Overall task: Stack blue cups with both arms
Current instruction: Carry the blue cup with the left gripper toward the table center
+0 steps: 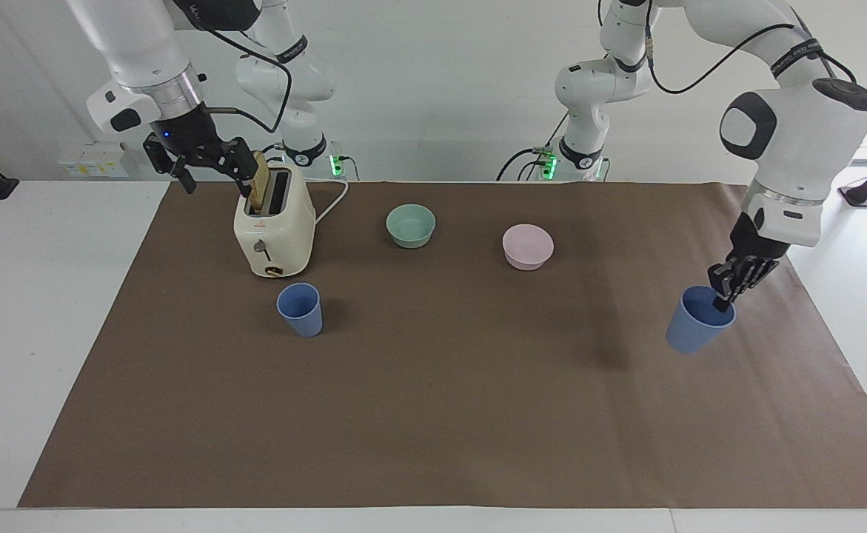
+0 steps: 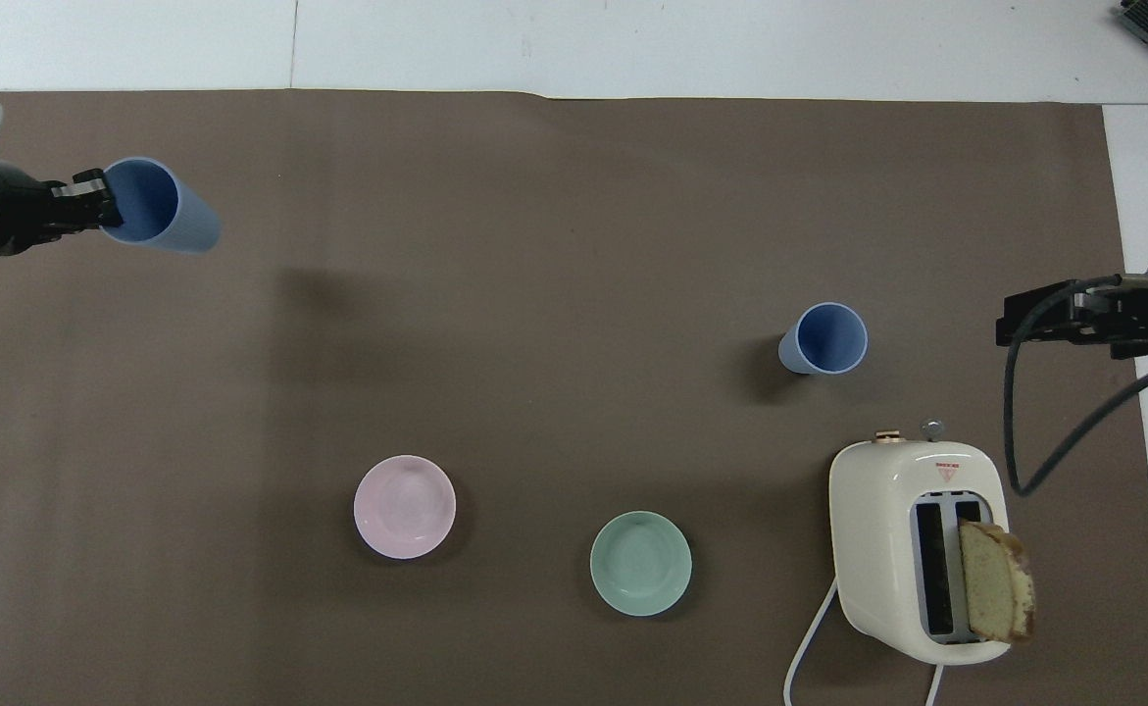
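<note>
Blue cup (image 1: pixel 698 320) pinched by rim in left gripper (image 1: pixel 725 296), lifted above mat (image 1: pixel 433 414).

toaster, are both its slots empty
No, a slice of bread stands in one slot of the toaster.

This is a robotics laboratory, not a real kitchen. Two white robot arms (image 1: pixel 796 141) are mounted at the edge of a white desk (image 1: pixel 48 311) before a plain white wall, with black cables and green lights at the bases. A brown paper sheet (image 1: pixel 440 414) covers the desk, and a toaster (image 1: pixel 274 229) and two bowls (image 1: pixel 411 224) are set on it like props.
</note>
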